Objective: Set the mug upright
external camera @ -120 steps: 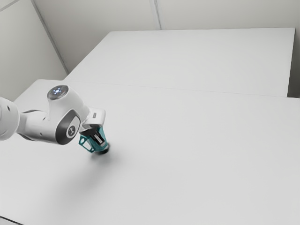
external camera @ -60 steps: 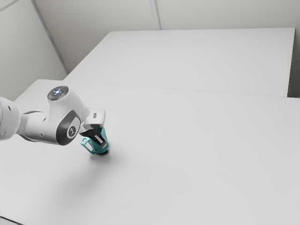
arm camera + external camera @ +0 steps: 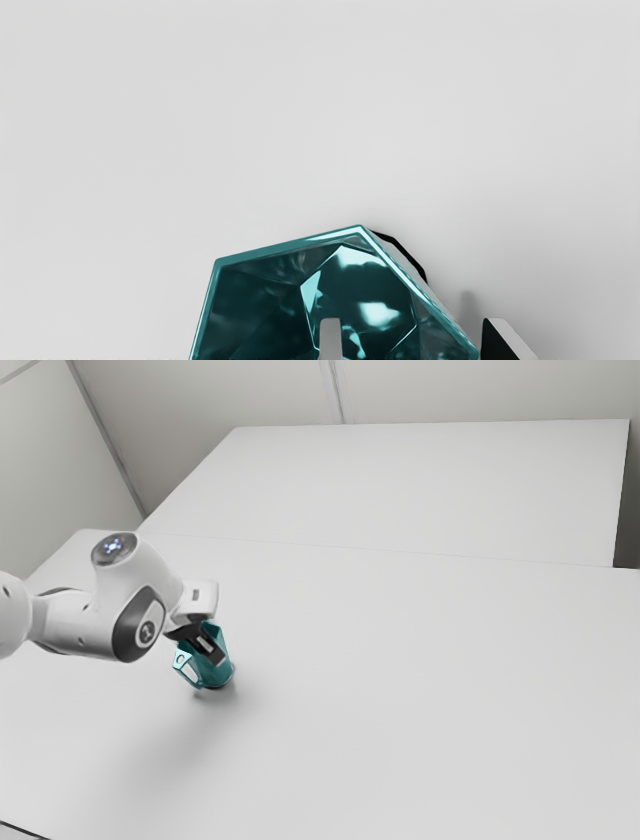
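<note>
In the exterior view my gripper (image 3: 208, 644) is at the teal mug (image 3: 217, 672), one black finger crossing in front of its upper body. The mug stands roughly upright on the table, handle toward the exterior view's left; a slight tilt cannot be ruled out. From the wrist camera, the faceted mug (image 3: 265, 310) shows its open mouth. My gripper (image 3: 414, 332) is open across the rim, one finger (image 3: 330, 340) inside the mouth and the other outside, apart from the wall. The handle is out of sight there.
The white table (image 3: 420, 690) extends around the mug, with another white surface (image 3: 430, 485) behind it. Pale walls rise beyond. A dark line crosses the near left corner of the exterior view.
My hand has shifted slightly up and toward the exterior view's left. The mug remains at nearly the same spot, and its dark underside is less visible, so it looks more level.
</note>
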Controlling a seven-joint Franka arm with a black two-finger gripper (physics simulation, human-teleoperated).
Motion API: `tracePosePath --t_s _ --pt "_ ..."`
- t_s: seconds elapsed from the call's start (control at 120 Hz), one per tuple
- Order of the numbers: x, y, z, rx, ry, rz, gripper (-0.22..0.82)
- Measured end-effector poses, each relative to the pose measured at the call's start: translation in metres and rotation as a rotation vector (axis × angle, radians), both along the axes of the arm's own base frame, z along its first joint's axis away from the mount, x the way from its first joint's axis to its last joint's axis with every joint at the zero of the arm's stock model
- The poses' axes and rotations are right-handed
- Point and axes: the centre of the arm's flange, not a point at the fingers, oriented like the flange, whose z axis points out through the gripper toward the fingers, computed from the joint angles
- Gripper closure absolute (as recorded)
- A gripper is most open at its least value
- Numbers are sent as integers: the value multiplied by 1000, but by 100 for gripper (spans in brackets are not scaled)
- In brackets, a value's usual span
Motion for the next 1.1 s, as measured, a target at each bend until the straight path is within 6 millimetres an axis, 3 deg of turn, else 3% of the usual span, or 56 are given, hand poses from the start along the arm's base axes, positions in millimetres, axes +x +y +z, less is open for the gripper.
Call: tracePosePath --t_s 0.2,0.408,0.567,0.7,0.783,0.867,0.967,1.1 --pt "-1 -3 29 17 -46 2 32" --pt "10 -15 84 0 -127 12 27" --pt "48 -30 163 -66 -178 22 19" --pt "115 -43 219 -124 -97 0 10" --pt "149 -48 227 -128 -3 9 7" --pt "166 -53 234 -110 77 33 5" --pt "167 -53 242 -96 167 81 3" --pt "158 -52 237 -92 270 135 2"
